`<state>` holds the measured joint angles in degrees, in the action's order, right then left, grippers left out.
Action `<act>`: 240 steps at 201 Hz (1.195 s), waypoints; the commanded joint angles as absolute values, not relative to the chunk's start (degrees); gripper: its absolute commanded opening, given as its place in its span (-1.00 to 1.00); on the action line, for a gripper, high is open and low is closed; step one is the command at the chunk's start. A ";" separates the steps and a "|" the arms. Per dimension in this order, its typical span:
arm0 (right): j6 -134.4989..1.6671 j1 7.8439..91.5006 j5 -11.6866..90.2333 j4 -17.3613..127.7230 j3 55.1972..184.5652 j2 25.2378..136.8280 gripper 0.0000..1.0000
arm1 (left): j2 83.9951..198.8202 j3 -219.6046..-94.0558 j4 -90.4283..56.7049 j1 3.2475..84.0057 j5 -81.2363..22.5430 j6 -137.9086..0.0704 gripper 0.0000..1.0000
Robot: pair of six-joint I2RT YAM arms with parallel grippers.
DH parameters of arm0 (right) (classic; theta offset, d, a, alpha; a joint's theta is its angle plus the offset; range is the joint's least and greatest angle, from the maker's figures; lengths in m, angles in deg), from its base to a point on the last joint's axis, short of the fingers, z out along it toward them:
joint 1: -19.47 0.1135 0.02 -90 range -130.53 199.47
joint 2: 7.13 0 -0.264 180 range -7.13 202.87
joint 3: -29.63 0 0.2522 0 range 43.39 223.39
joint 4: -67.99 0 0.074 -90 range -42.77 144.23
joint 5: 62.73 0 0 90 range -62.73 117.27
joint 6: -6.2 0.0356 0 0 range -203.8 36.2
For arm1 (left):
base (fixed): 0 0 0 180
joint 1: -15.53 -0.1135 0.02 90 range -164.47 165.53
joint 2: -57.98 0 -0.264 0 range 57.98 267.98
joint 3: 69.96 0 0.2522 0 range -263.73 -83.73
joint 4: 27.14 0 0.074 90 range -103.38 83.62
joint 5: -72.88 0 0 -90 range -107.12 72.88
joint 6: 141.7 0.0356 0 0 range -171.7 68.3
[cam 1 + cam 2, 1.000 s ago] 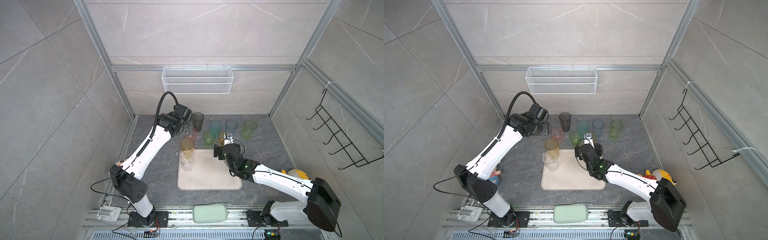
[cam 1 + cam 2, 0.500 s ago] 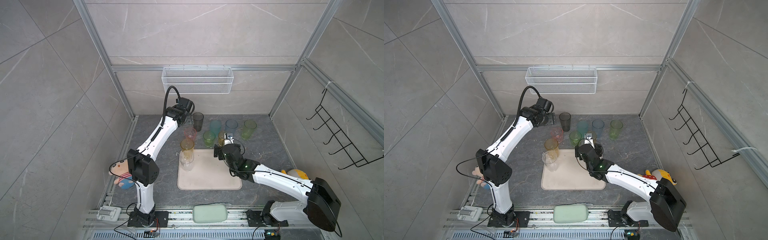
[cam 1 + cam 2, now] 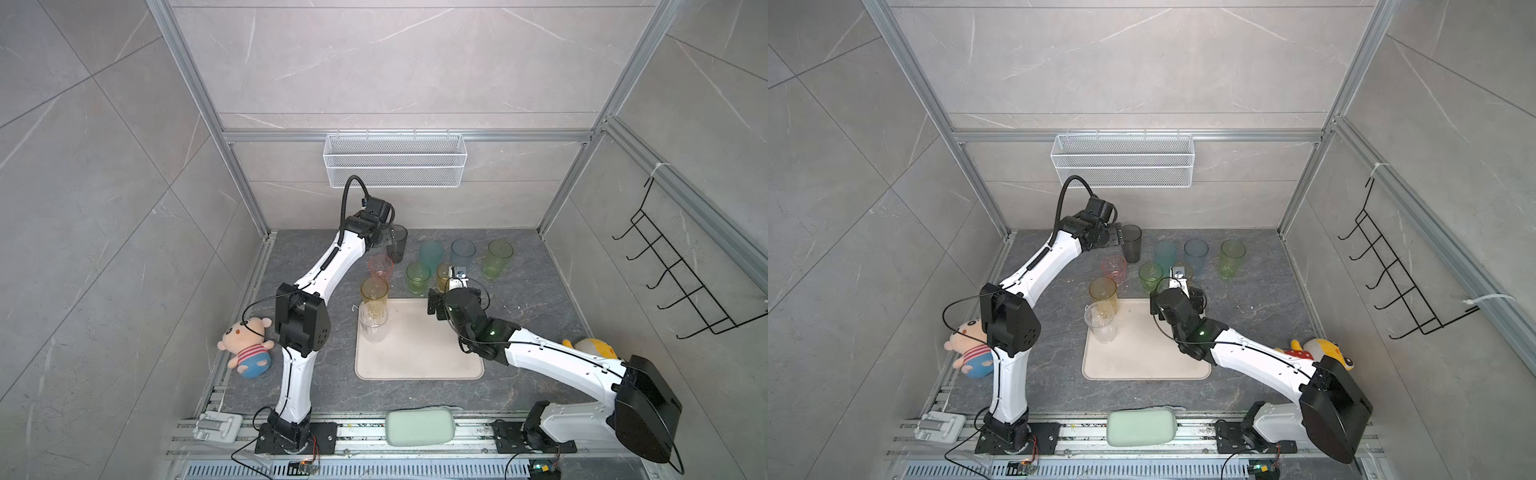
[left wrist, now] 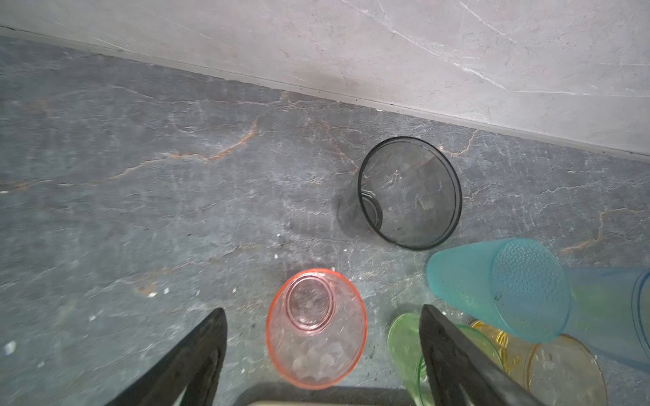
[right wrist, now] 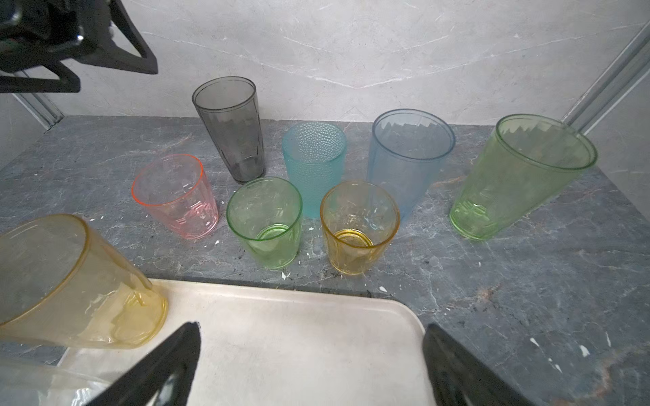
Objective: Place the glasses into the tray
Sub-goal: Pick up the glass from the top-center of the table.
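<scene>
Left gripper [image 4: 322,309] is wide open with nothing in it, hanging above the glasses that stand beyond the tray's [image 5: 281,334] far edge. On its wrist cam the pink glass [image 4: 316,328] shows lower down between the fingers [image 4: 200,351]. The grey glass [image 4: 409,191] is ahead of it, further from the tray. Both are upright, mouths up, so the long axis is vertical and coming down over one looks like the play. My guess is grey, since it's the one the gripper is moving towards.

Right gripper [image 5: 312,327] is open and empty too, over the tray's far edge. It faces the short amber glass [image 5: 358,228] just past that edge, so it's the nearer arm for that one.

Only the clear glass [image 3: 374,328] looks properly on the tray, at its far left corner. The tall amber [image 3: 374,293] is right at that corner, can't tell if it's in.
</scene>
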<state>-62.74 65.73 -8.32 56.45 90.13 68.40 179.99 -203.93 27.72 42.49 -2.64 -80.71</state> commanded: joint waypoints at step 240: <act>-61.04 65.35 -7.51 52.28 93.68 72.26 0.99 | 199.04 -221.96 20.63 39.17 -12.90 -83.05 -0.14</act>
